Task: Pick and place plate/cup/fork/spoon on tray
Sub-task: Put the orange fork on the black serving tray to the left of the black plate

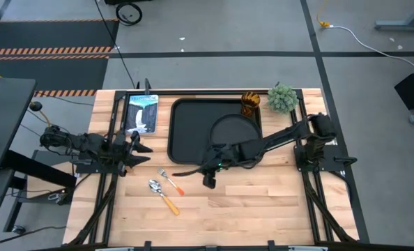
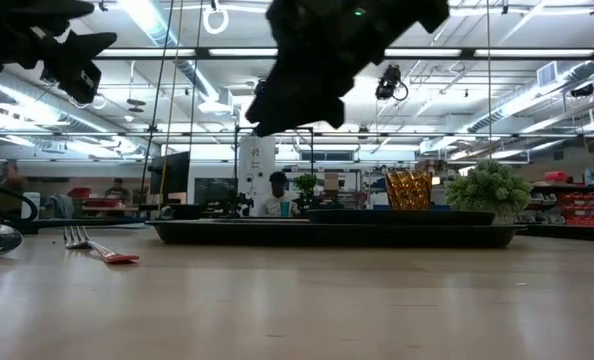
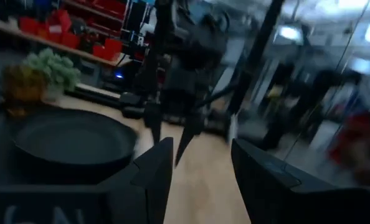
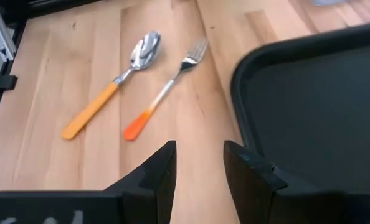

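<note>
The black tray (image 1: 193, 132) lies at the table's far middle. The round black plate (image 1: 235, 130) lies on its right half, and the amber cup (image 1: 251, 103) stands upright at the tray's far right corner. The fork (image 1: 171, 180) and the spoon (image 1: 162, 195) lie flat on the wood in front of the tray's near left corner; both show in the right wrist view, the fork (image 4: 166, 93) and the spoon (image 4: 110, 93). My right gripper (image 1: 195, 176) is open and empty, above the table just right of the fork. My left gripper (image 1: 143, 148) is open and empty, left of the tray.
A small green potted plant (image 1: 282, 97) stands right of the cup, off the tray. A blue and white packet (image 1: 142, 113) lies at the far left beside the tray. Bare wood spreads across the near half of the table (image 1: 263, 209).
</note>
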